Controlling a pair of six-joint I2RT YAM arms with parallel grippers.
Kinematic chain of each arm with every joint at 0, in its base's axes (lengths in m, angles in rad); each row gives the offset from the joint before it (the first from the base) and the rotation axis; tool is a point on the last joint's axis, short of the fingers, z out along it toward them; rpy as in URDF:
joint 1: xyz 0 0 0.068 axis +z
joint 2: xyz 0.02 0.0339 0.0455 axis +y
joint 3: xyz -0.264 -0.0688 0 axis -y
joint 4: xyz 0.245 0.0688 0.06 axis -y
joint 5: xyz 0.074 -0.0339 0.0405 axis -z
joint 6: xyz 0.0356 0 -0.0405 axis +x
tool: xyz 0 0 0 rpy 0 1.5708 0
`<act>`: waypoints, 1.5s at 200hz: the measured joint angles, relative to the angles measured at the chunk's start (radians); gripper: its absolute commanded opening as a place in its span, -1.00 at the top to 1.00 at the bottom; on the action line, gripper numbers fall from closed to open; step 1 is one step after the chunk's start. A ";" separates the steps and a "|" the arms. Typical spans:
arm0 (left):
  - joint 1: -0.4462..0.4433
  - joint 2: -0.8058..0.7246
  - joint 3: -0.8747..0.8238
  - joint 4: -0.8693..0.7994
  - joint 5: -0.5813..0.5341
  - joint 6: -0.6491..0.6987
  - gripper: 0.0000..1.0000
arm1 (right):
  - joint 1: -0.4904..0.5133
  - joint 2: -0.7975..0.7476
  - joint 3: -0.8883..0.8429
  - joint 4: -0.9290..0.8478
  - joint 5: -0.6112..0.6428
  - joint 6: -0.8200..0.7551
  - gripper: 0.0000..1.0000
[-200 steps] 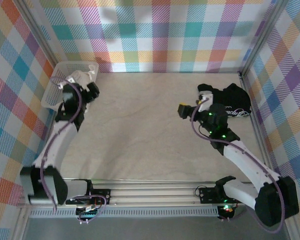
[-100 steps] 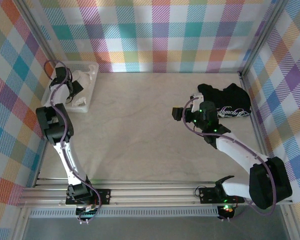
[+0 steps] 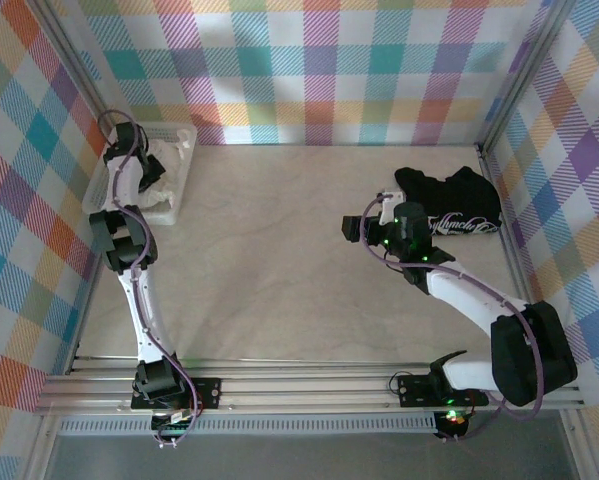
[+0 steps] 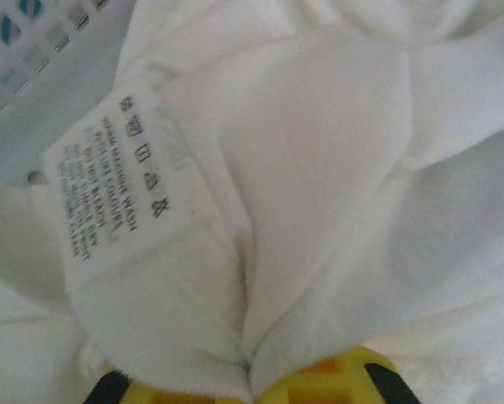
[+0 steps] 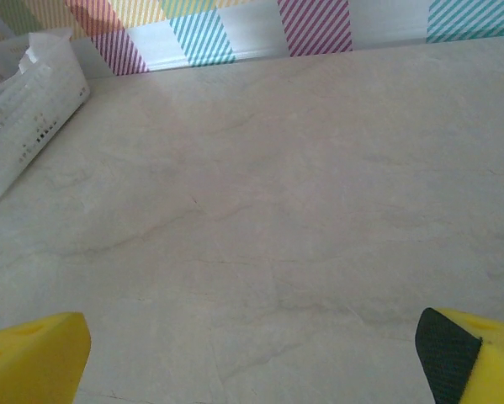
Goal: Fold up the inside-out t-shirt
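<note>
Folding not begun. Left gripper [image 4: 247, 383] is pinched closed on the inside-out t-shirt [image 4: 319, 168], which is bunched in the basket [image 4: 41, 50] around it. Right gripper [image 5: 252, 358] is wide open, empty.

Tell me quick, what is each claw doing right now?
Left gripper: closed, pinching a fold of the white shirt.
Right gripper: open, holding nothing.

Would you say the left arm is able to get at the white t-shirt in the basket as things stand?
Likely yes: the left pincer is in the basket, white t-shirt fabric bunched between its tips beside the care label.
</note>
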 measured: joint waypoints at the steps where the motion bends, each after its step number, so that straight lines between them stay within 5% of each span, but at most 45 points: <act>1: 0.000 -0.002 0.000 0.000 0.001 -0.002 1.00 | 0.000 0.000 0.000 -0.001 0.000 0.001 -0.99; 35: -0.007 -0.148 -0.001 -0.017 0.046 -0.002 1.00 | 0.000 -0.020 0.005 -0.020 0.008 0.009 -0.99; 62: -0.043 -0.413 -0.014 -0.005 0.079 0.000 1.00 | 0.000 -0.077 0.005 -0.046 0.019 0.011 -0.99; 97: -0.217 -0.794 0.003 0.068 0.166 0.006 0.98 | 0.000 -0.144 0.008 -0.083 0.035 0.006 -0.99; 130: -0.351 -0.967 0.001 0.116 0.266 0.006 0.96 | 0.000 -0.184 0.051 -0.188 0.037 -0.017 -0.99; 209: -0.562 -1.096 -0.591 0.257 0.277 -0.044 0.95 | 0.000 -0.334 0.093 -0.346 0.021 -0.037 -0.97; 259: -0.621 -1.095 -0.725 0.321 0.293 -0.109 0.94 | 0.000 -0.211 0.060 -0.354 -0.080 0.011 -0.75; 300: -0.629 -1.110 -0.779 0.401 0.303 -0.134 0.94 | 0.038 0.031 0.010 -0.272 -0.178 0.079 -0.56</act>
